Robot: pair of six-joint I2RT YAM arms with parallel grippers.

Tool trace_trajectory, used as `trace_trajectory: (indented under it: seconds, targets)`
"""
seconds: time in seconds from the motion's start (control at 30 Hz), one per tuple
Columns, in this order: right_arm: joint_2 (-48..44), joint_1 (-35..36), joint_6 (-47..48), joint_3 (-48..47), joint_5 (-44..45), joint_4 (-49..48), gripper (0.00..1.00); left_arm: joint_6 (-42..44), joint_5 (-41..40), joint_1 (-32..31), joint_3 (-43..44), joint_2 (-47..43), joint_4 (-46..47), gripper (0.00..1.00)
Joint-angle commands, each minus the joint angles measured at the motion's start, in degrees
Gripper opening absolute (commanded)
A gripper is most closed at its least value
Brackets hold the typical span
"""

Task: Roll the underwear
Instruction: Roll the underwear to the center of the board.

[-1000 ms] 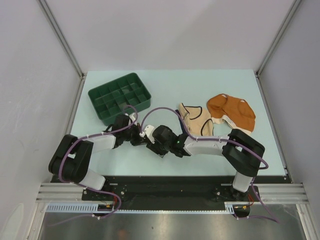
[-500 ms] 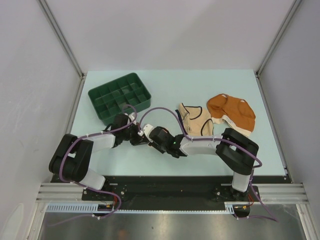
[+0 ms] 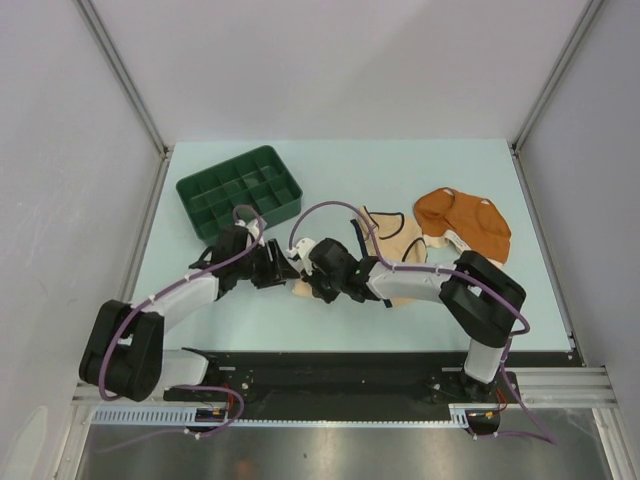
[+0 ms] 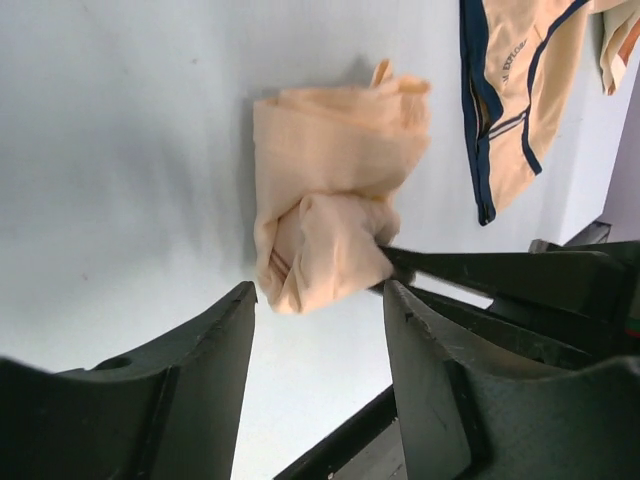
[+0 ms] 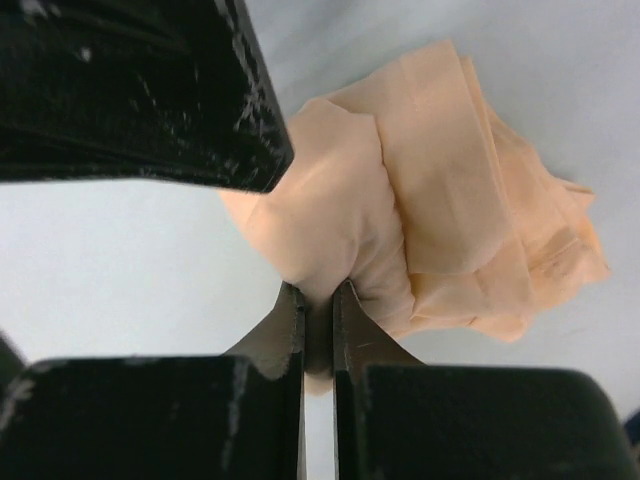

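Note:
The pale peach underwear (image 4: 335,190) lies in a loose roll on the table, and only a small bit of it (image 3: 300,291) shows between the two grippers from above. My right gripper (image 5: 318,292) is shut on a fold at the roll's near end; its fingers (image 4: 480,272) reach in from the right. My left gripper (image 4: 320,300) is open just short of the roll, touching nothing. The cream underwear with dark trim (image 3: 392,238) lies flat to the right, partly under my right arm. The rust-orange underwear (image 3: 465,222) lies beyond it.
A dark green compartment tray (image 3: 240,192) stands at the back left, just beyond my left arm. Grey walls close in the table on three sides. My two grippers (image 3: 290,278) nearly touch each other at the centre front of the table.
My right gripper has closed on the peach underwear, then my left gripper opened and released it. My left gripper has risen slightly.

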State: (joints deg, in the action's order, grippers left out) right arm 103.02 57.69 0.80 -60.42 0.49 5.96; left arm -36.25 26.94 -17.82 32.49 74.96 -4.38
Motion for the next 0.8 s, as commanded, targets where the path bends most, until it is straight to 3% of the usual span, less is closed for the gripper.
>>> trace_trajectory:
  seconds: [0.0,0.33,0.77]
  targets:
    - [1.57,0.06,-8.26,1.10,-19.73,11.01,0.00,3.37,-3.47,0.42,1.35,-5.07,-3.35,0.59]
    - [4.29,-8.46,-12.48,-3.20,-33.62,10.57,0.00,4.17,-4.52,-0.54,-2.87,-10.71,-2.39,0.60]
    - [11.76,-16.90,-14.16,-7.16,-37.05,10.48,0.00,2.94,-3.30,-5.20,-7.53,-9.04,6.21,0.61]
